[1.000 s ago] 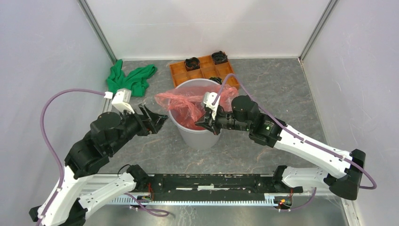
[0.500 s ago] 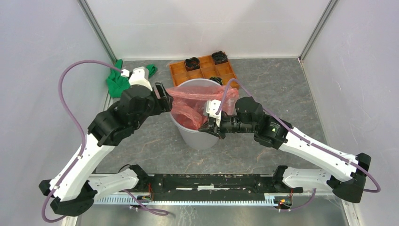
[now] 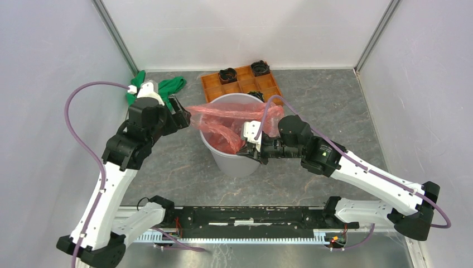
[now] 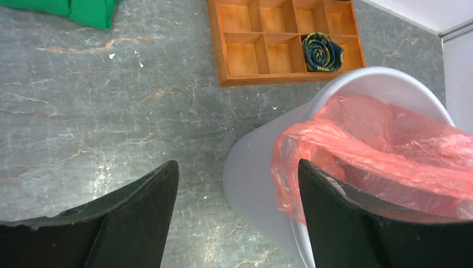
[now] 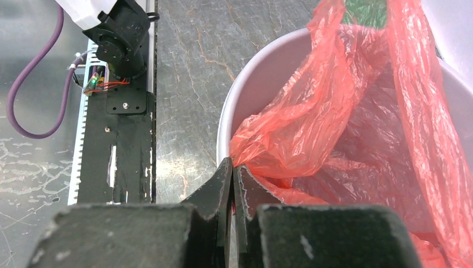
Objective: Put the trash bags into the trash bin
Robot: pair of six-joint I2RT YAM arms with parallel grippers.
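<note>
On the grey table stood one trash bin [image 3: 234, 162], upright with its mouth facing up. One trash bag [image 3: 223, 120] lay in and over it. Behind the bin sat one orange tray [image 3: 245, 86] holding three dark rolls, two in its far compartments [image 3: 227, 74] [image 3: 260, 68] and one [image 4: 322, 51] just beside the bin. One green cloth [image 3: 162, 92] lay at the far left.

Of the two arms, the left gripper [image 3: 184, 114] hung spread wide beside the bin's left rim, grasping nothing. Its right finger [image 4: 334, 223] overlapped the film's edge in the wrist view, though contact could not be judged from there. The right gripper [image 5: 231, 170] was pinched almost closed at the bin's near rim, with a fold of the bag caught at its tips.

The bag's long axis ran left to right across the bin's mouth. Its left end spilled over the left rim toward the open gripper, and the rest sagged down inside.
</note>
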